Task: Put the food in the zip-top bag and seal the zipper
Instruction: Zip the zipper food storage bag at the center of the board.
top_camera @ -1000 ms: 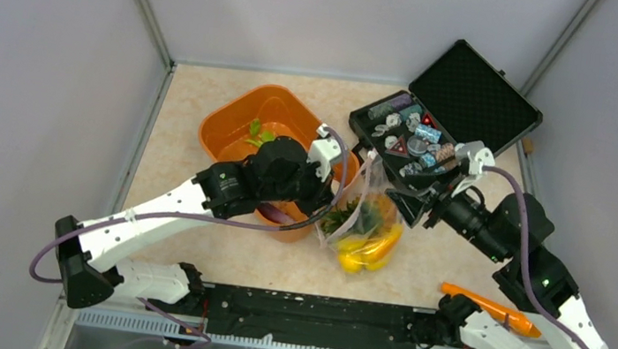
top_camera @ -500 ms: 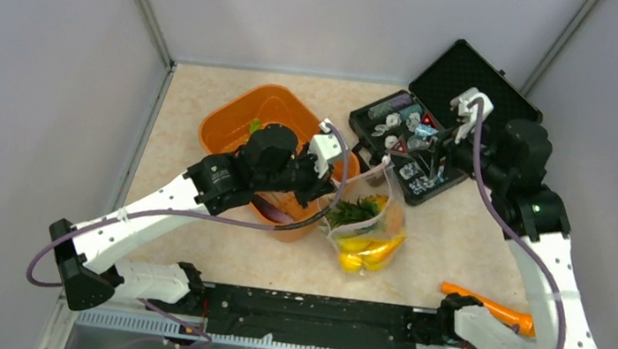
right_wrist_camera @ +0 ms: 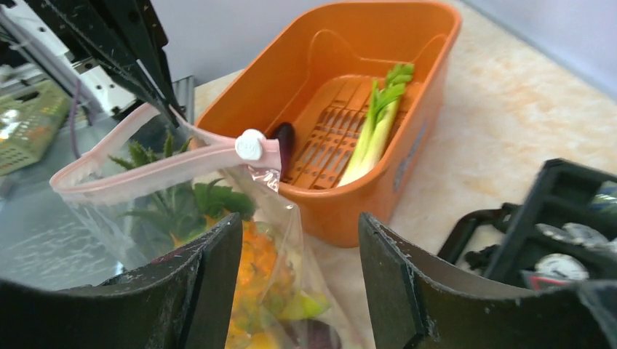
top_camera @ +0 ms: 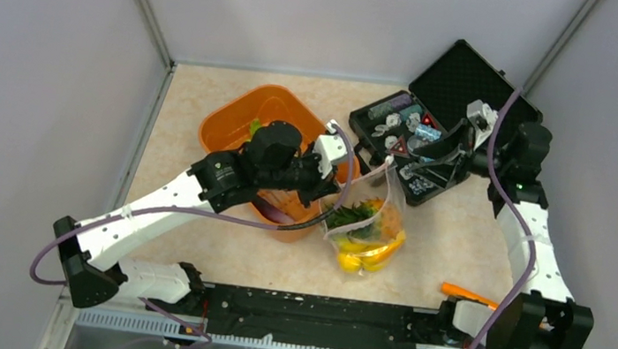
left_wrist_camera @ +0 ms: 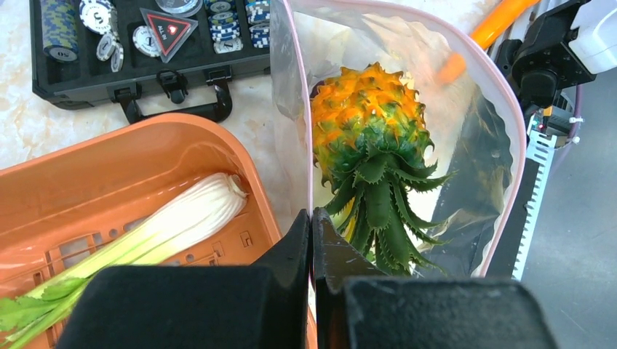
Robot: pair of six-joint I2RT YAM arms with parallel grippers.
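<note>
The zip-top bag (top_camera: pixel 366 226) stands open beside the orange tub, with its pink zipper (right_wrist_camera: pixel 145 171) and white slider (right_wrist_camera: pixel 249 145) at the mouth. Inside it are a pineapple (left_wrist_camera: pixel 367 116) and yellow fruit (top_camera: pixel 367 253). My left gripper (left_wrist_camera: pixel 313 218) is shut on the bag's near rim and also shows in the top view (top_camera: pixel 327 196). My right gripper (right_wrist_camera: pixel 298 218) is open and empty, just right of the bag's slider corner, over the black case (top_camera: pixel 409 160). A leafy stalk (right_wrist_camera: pixel 375 131) and a purple eggplant (right_wrist_camera: pixel 285 138) lie in the tub.
The orange tub (top_camera: pixel 241 117) is left of the bag. The open black case (top_camera: pixel 467 92) of chips and trinkets is at the back right. An orange carrot-like piece (top_camera: pixel 485 301) lies near the right arm's base. Grey walls enclose the table.
My right arm has swung from the bag's right side down and back over the black case. My left gripper has stayed shut on the bag's rim, and the bag stands more upright.
</note>
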